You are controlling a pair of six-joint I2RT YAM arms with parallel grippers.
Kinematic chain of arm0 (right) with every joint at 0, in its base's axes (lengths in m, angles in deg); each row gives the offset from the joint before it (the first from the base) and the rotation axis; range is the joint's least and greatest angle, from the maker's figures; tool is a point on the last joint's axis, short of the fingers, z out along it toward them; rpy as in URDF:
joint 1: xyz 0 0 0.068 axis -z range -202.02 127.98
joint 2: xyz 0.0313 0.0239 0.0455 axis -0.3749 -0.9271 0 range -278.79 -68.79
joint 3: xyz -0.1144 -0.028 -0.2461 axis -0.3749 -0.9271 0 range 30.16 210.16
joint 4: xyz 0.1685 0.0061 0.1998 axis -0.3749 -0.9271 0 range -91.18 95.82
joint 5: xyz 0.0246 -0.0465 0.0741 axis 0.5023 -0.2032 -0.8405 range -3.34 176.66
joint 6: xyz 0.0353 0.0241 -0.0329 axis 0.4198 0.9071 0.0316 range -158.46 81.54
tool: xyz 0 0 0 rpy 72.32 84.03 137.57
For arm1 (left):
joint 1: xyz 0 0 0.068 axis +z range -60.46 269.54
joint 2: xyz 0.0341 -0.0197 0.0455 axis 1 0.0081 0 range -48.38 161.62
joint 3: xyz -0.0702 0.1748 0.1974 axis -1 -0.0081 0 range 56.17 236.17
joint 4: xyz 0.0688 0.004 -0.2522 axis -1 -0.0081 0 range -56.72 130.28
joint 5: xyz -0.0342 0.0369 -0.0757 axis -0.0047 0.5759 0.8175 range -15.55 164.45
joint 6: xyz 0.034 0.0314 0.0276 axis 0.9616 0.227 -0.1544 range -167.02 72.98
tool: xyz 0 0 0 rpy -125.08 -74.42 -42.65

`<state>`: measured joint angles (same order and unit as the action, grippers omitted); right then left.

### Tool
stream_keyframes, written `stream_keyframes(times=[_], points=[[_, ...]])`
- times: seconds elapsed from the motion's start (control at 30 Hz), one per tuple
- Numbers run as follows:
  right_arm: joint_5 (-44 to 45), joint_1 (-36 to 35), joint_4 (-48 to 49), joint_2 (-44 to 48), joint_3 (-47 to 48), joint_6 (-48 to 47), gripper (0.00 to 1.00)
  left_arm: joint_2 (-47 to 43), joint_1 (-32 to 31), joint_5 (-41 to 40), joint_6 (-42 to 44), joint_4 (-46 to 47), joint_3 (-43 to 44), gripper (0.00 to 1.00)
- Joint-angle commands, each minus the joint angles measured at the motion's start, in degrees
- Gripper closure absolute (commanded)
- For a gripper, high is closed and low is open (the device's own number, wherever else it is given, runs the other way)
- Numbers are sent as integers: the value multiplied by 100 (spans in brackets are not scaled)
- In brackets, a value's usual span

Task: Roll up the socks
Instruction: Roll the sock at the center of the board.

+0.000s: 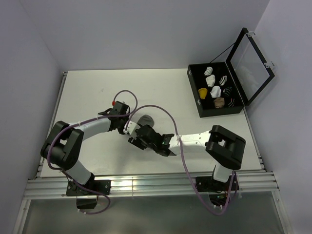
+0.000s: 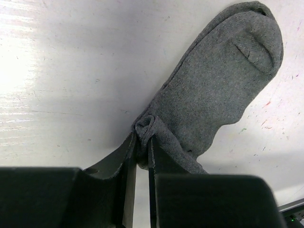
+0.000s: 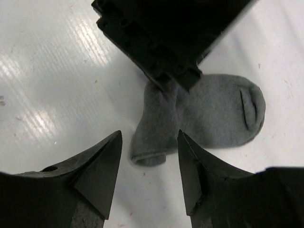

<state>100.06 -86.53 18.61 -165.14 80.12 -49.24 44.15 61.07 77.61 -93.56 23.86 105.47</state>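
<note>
A plain grey sock (image 1: 146, 119) lies flat on the white table, toe end away from the arms. My left gripper (image 2: 144, 142) is shut on a bunched fold of the sock (image 2: 223, 80) at its edge near the cuff. My right gripper (image 3: 149, 137) is open, low over the table. The sock's rolled cuff end (image 3: 149, 156) lies just ahead of and between its fingertips, untouched. In the right wrist view the left gripper's body (image 3: 166, 38) hangs over the sock (image 3: 218, 114). A mustard-yellow sock bundle (image 1: 203, 92) sits in the black box.
An open black box (image 1: 195, 92) with a clear lid (image 1: 251, 63) stands at the table's back right, holding white, striped and tan sock bundles. The two arms meet close together at the table's middle (image 1: 141, 131). Walls enclose the left and back sides.
</note>
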Motion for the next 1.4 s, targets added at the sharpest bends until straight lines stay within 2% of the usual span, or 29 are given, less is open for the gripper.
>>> stream_keyframes(times=[0.0,0.4,0.7,0.73,0.77,0.83,0.87,0.93,0.97,1.03,1.07,1.17,1.27,1.3,1.37], points=[[127,-26,39,-278,392,-196,42,107,17,53,225,-361,89,91],[-75,-26,-242,-876,515,-11,45,169,52,71,251,-370,168,91],[127,17,-673,-1421,691,191,44,125,61,89,374,-396,212,91],[118,44,-673,-1438,700,208,47,125,61,88,383,-397,212,91],[92,53,-682,-1421,683,217,59,107,69,97,392,-397,203,90],[-83,131,-735,-1377,665,287,72,55,70,97,383,-379,185,89],[-154,158,-744,-1351,647,322,84,28,78,80,383,-362,177,85],[-382,272,-822,-1219,638,445,94,-77,78,-17,339,-344,168,79],[-661,316,-857,-1167,647,507,100,-130,78,-87,313,-318,133,72],[-970,473,-1024,-1035,726,691,100,-340,87,-289,199,-282,80,62],[-1311,535,-1086,-1008,752,762,100,-419,87,-289,137,-274,45,48],[-2206,824,-1401,-938,945,1234,100,-753,105,-763,-126,-256,-95,32],[-2982,1202,-1736,-1034,1209,1596,100,-1201,113,-1202,-565,-98,-437,28],[-3585,1300,-1815,-1078,1305,1693,100,-1446,113,-1299,-836,24,-543,28],[-4150,1598,-1807,-1227,1359,1973,100,-1693,113,-1388,-1075,270,-954,27]])
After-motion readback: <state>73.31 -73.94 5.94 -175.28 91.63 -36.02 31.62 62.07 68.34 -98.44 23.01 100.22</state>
